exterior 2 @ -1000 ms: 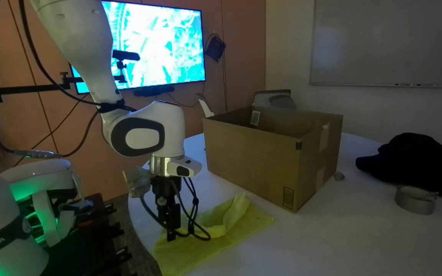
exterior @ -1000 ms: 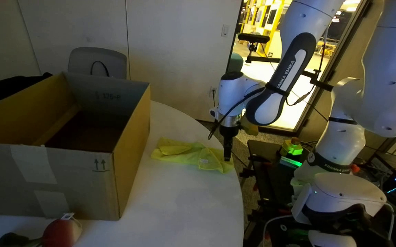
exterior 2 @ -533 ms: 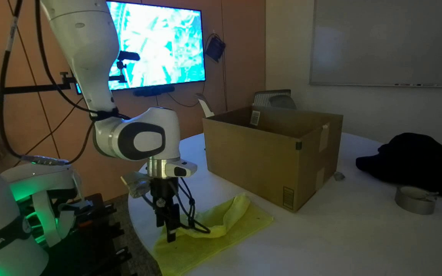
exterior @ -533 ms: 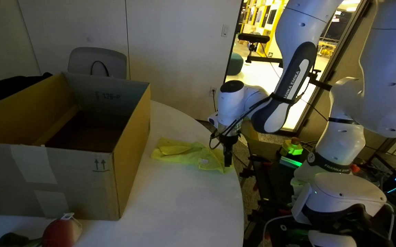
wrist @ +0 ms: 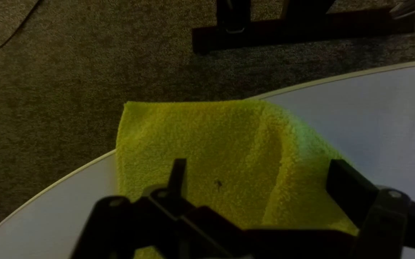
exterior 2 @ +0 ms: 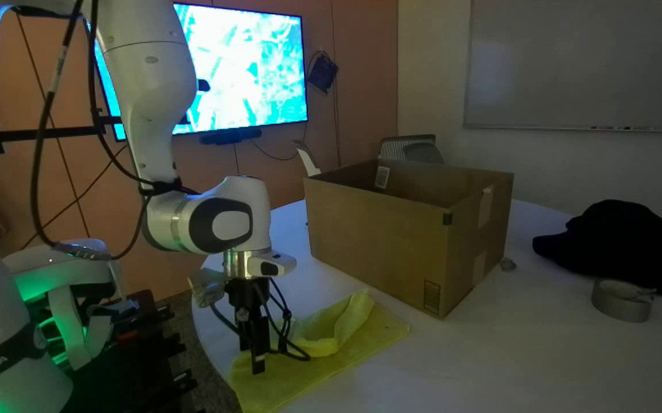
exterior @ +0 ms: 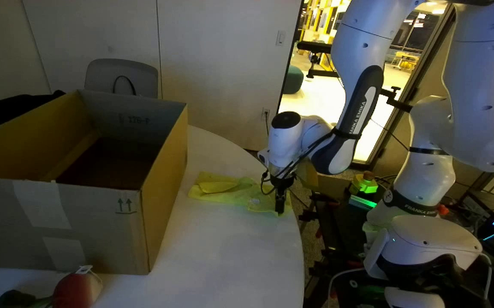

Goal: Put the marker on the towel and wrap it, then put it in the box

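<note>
Yellow towel (wrist: pixel 207 136) on tbl (wrist: pixel 383 108), pincer (wrist: pixel 258 169)—spread—above

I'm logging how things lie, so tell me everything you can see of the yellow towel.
The yellow towel looks soft and fuzzy, with a small dark speck and, in an exterior view, a pale patch. It lies rumpled on the white table, near but apart from the cardboard box, partly folded over itself, one end jutting past the table's edge. The fingers stand open over it; I can't tell whether they touch.
</note>
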`<state>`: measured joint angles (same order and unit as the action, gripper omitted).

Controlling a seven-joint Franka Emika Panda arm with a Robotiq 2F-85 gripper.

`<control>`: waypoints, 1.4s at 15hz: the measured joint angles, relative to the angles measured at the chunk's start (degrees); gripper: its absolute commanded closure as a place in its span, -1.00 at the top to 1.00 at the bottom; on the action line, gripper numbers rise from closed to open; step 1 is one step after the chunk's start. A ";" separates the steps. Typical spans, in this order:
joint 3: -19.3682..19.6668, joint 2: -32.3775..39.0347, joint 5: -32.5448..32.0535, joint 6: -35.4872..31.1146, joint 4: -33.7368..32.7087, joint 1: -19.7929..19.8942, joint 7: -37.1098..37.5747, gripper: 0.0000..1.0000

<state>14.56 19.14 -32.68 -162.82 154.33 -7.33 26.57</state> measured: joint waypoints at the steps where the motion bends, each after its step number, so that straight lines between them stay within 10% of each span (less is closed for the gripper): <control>1: 0.22 0.89 0.00 -1.18 -0.16 0.00 0.27 1.00; 6: 0.99 3.58 0.00 -5.97 -0.32 0.45 0.28 0.93; 17: -4.36 5.03 0.05 -8.55 -0.41 10.04 -9.10 -0.83; 21: -5.86 4.37 6.27 -8.18 0.19 12.09 -19.88 -0.98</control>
<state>8.70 23.51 -26.41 -170.99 154.52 4.76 6.69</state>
